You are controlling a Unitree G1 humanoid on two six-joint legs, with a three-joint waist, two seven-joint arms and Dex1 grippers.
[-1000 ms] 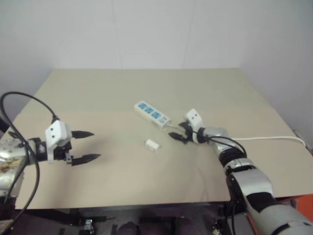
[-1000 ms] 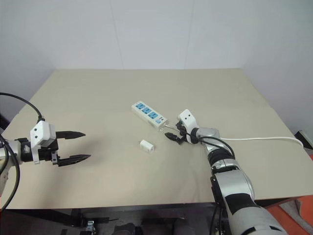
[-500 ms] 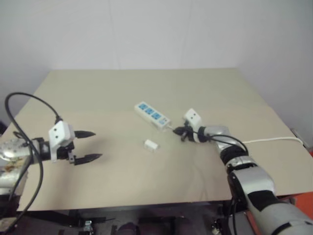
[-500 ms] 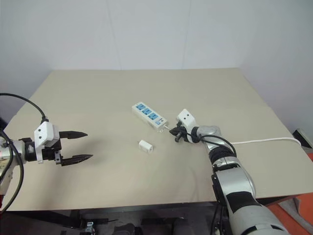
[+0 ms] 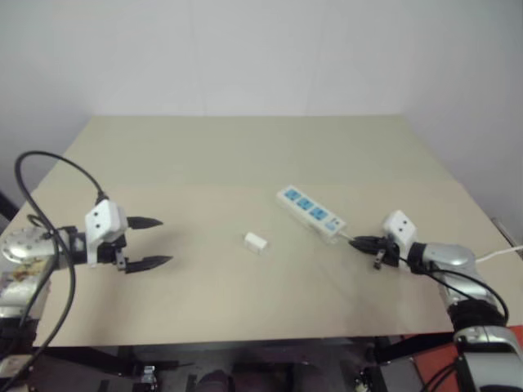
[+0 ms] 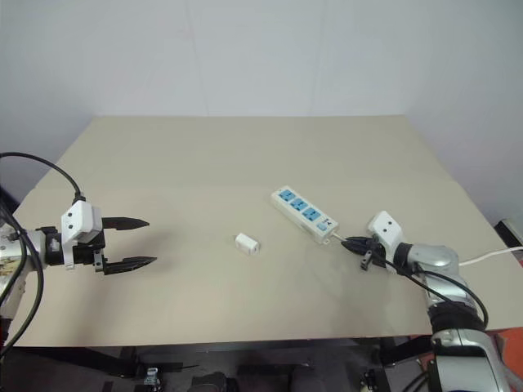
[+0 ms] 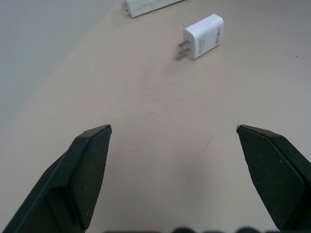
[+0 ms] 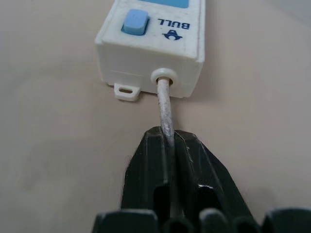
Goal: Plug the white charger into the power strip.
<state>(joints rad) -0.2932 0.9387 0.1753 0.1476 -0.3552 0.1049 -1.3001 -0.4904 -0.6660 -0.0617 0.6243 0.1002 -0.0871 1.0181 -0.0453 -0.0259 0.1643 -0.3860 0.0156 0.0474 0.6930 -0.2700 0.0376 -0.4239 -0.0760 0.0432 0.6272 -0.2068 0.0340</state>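
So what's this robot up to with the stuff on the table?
It is meant to plug the charger into the power strip. The right gripper is shut on the strip's cable, right by the strip's end, and over the last second has dragged the strip toward the robot's right. The charger lies loose mid-table with its prongs out, not yet plugged in. The left gripper hovers open over the table's left side, facing the charger.
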